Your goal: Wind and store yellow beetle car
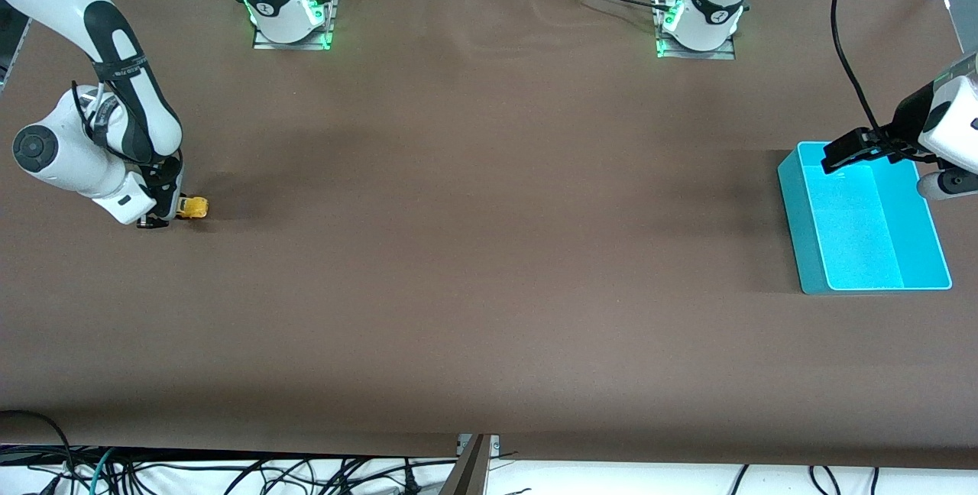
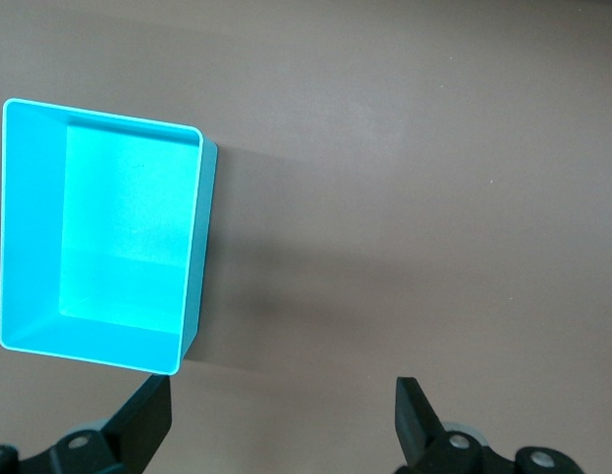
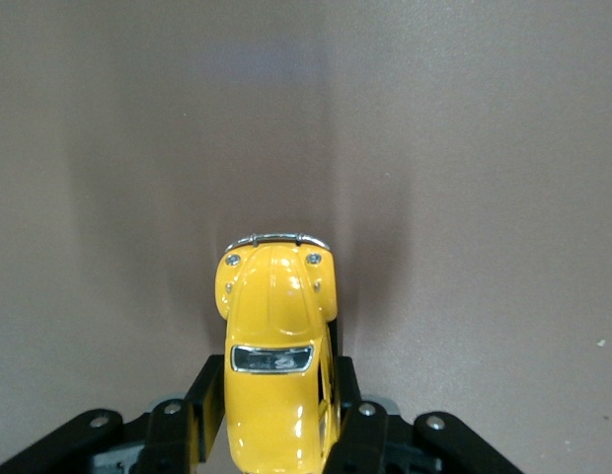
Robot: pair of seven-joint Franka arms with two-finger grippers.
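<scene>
Yellow beetle car (image 3: 276, 370) is sitting on the brown surface (image 1: 474, 250) at the right arm's end, the right gripper (image 3: 276, 425) half open around its sides for the wind-up pull, while the left gripper (image 2: 281, 420) is hanging spread wide over the teal bin (image 1: 810, 250).

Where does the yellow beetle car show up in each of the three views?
Front view: the yellow beetle car sits on the brown table at the right arm's end, between the right gripper's fingers.
Left wrist view: not in it; only the teal bin and the open left gripper.
Right wrist view: car between the fingers.
Shared landmark: the brown table.
</scene>
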